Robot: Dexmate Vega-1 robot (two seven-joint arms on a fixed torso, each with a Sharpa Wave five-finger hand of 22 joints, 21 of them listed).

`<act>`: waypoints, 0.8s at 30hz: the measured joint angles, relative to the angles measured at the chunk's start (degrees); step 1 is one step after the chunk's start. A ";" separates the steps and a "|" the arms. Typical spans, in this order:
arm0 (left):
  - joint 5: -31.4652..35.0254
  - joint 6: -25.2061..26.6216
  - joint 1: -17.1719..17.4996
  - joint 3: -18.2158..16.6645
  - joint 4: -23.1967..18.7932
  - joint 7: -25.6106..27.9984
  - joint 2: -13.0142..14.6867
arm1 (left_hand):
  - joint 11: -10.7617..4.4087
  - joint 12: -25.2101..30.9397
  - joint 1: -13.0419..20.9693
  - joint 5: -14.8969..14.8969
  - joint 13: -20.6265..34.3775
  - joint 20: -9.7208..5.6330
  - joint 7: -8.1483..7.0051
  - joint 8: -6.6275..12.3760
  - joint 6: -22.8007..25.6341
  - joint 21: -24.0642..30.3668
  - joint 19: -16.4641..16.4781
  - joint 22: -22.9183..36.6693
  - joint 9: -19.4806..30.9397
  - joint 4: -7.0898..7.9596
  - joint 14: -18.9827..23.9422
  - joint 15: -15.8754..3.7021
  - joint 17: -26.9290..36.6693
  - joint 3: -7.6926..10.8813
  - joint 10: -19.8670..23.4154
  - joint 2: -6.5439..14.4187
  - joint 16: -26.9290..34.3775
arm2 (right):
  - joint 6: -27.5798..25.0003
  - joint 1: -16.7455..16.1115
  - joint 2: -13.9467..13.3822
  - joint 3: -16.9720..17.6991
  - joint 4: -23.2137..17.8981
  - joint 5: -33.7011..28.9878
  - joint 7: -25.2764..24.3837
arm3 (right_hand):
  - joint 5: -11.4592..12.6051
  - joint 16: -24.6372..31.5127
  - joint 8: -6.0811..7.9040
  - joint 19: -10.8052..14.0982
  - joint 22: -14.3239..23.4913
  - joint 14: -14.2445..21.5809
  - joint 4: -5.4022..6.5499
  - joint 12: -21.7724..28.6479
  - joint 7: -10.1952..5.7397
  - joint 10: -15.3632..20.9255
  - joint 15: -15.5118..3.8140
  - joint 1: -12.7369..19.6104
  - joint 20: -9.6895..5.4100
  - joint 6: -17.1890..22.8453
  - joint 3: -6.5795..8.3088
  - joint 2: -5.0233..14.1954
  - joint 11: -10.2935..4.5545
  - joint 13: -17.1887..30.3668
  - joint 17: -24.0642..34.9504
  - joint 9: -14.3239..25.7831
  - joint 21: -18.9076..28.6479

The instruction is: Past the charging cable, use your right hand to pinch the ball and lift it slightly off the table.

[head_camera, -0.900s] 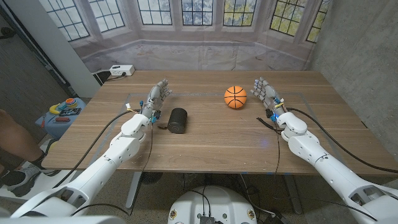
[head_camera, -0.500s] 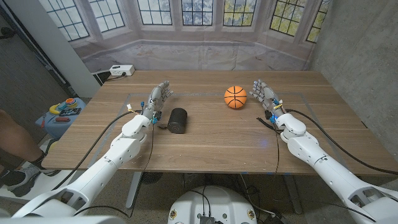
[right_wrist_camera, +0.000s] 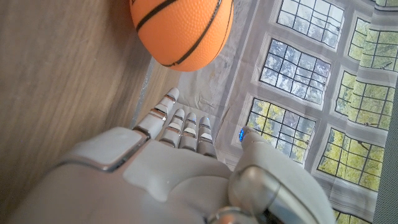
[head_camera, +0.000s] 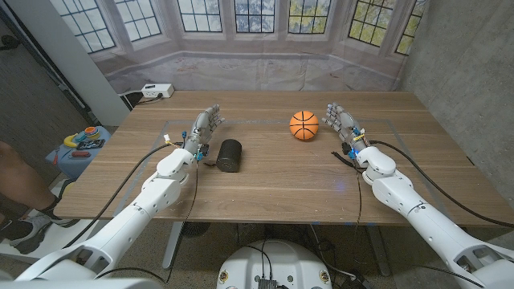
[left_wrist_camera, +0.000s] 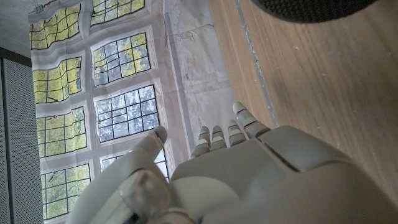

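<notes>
Head view shows one orange rubber ball with black basketball lines (head_camera: 303,125) sitting on the wooden bench (head_camera: 273,181), toward the far edge and right of the middle. Just beside it, on its right, stands the right robot hand (head_camera: 341,122), fingers spread and reaching upward, holding nothing and not touching the ball. From the right wrist view the same ball (right_wrist_camera: 181,31) rests on the wood ahead of the right robot hand (right_wrist_camera: 180,168), with a clear gap between the fingertips (right_wrist_camera: 171,95) and the ball.

Well to the left of the ball lies one dark cylindrical object (head_camera: 230,155), on its side on the bench. The left robot hand (head_camera: 204,128) stands just beside that cylinder, on its left, fingers apart and gripping nothing; the left wrist view shows this hand (left_wrist_camera: 249,180) with straight fingers and the cylinder's dark edge (left_wrist_camera: 311,9) nearby.

Past the bench's far left corner sits one white power strip (head_camera: 157,91). At the left edge, a person's leg (head_camera: 18,172) is visible next to some colourful toys (head_camera: 80,140).
</notes>
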 measured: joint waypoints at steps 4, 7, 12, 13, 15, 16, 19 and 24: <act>0.01 0.13 0.07 -0.09 -0.20 -0.17 0.15 | 0.00 0.00 0.00 0.00 0.00 0.00 0.00 0.00 0.00 0.00 0.00 0.00 0.00 -0.22 0.00 0.00 0.00 -0.08 0.00 0.00 0.00 | -0.44 0.04 -0.40 -0.06 -0.67 -1.03 -0.46 | 0.00 0.00 0.00 0.00 0.00 0.14 -0.21 0.00 0.00 0.21 -0.14 0.22 0.00 0.00 0.21 -0.22 -0.21 0.00 0.00 0.00 0.00; 0.02 0.25 0.14 -0.13 -0.34 -0.28 0.25 | 0.00 0.00 0.00 0.00 0.00 0.00 0.00 0.00 0.00 0.00 0.00 0.00 0.00 -0.22 0.00 0.00 0.00 -0.08 0.00 0.00 0.00 | -0.66 0.35 -0.67 -0.29 -1.09 -1.67 -0.64 | 0.00 0.00 0.00 0.00 0.00 0.14 -0.24 0.00 0.00 0.20 -0.13 0.44 0.00 0.00 0.24 -0.45 -0.21 0.00 0.00 0.00 0.00; 0.03 0.41 0.27 -0.23 -0.60 -0.33 0.42 | 0.00 0.00 0.00 0.00 -0.01 0.00 0.00 0.00 0.00 -0.40 0.00 -0.01 0.00 -0.39 0.00 0.00 0.01 0.09 0.00 0.00 0.00 | -1.00 0.87 -1.09 -0.73 -1.77 -2.65 -0.83 | 0.00 0.00 0.00 0.00 0.00 0.28 -0.74 0.00 0.00 0.20 -0.01 0.75 0.00 0.00 0.72 -0.75 -0.20 0.00 -0.27 0.00 0.00; 0.03 0.45 0.27 -0.23 -0.60 -0.33 0.42 | 0.00 0.00 0.00 0.00 -0.01 0.00 0.00 0.00 0.00 -0.40 0.00 -0.01 0.00 -0.46 0.00 0.00 0.01 0.16 0.00 0.00 0.00 | -1.29 0.99 -1.23 -0.85 -2.05 -3.39 -1.05 | -0.14 -0.08 0.00 0.00 -0.01 0.43 -1.07 0.00 0.00 0.20 0.13 1.00 0.00 0.00 0.70 -1.00 -0.20 0.00 -0.27 -0.01 0.00; 0.03 0.51 0.50 -0.35 -0.90 -0.37 0.60 | 0.00 0.00 0.00 0.00 -0.01 0.00 0.00 0.00 0.00 -0.40 0.00 -0.01 -0.01 -0.46 0.00 0.00 0.04 0.16 0.00 0.00 0.00 | -1.49 1.15 -1.44 -1.04 -2.43 -3.89 -1.20 | -0.43 -0.28 0.00 0.21 0.00 0.45 -1.53 0.00 0.00 0.20 0.15 1.50 -0.21 0.00 0.56 -1.50 -0.20 0.00 -0.38 -0.01 0.00; 0.03 0.52 0.50 -0.35 -0.90 -0.39 0.60 | 0.00 0.00 0.00 0.00 -0.01 0.00 0.00 0.00 0.00 -0.40 0.00 -0.01 -0.01 -0.46 0.00 -0.01 0.09 0.16 0.00 0.00 0.00 | -1.49 1.24 -1.56 -1.14 -2.64 -3.89 -1.20 | -0.49 -0.28 0.00 0.31 -0.01 0.45 -1.77 0.00 0.00 0.20 0.15 1.56 -0.30 0.00 0.44 -1.56 -0.20 0.00 -0.50 -0.01 0.00; 0.03 0.52 0.64 -0.43 -0.94 -0.42 0.65 | 0.00 0.00 0.00 0.00 -0.01 0.00 0.00 0.00 0.00 -0.41 -0.01 -0.01 -0.01 -0.46 0.00 0.00 0.17 0.16 0.00 0.00 0.00 | -2.03 1.43 -1.97 -1.39 -3.29 -5.07 -1.61 | -0.66 -0.28 0.00 0.31 -0.01 0.45 -2.32 0.00 0.00 0.20 0.16 2.01 -0.30 0.00 0.38 -2.02 -0.20 0.00 -0.53 -0.01 0.00; 0.02 0.53 0.72 -0.49 -0.94 -0.55 0.66 | 0.31 0.00 0.00 0.00 -0.01 0.00 -0.01 0.00 0.00 -0.61 -0.01 -0.01 -0.01 -0.46 0.00 -0.01 0.16 0.16 0.32 0.00 0.00 | -3.14 1.84 -2.90 -1.98 -4.85 -6.92 -2.28 | -0.88 -0.50 0.00 0.31 -0.01 0.30 -3.45 0.00 0.00 0.20 0.31 2.63 -0.30 0.00 0.35 -2.64 -0.20 0.00 -0.53 -0.01 0.00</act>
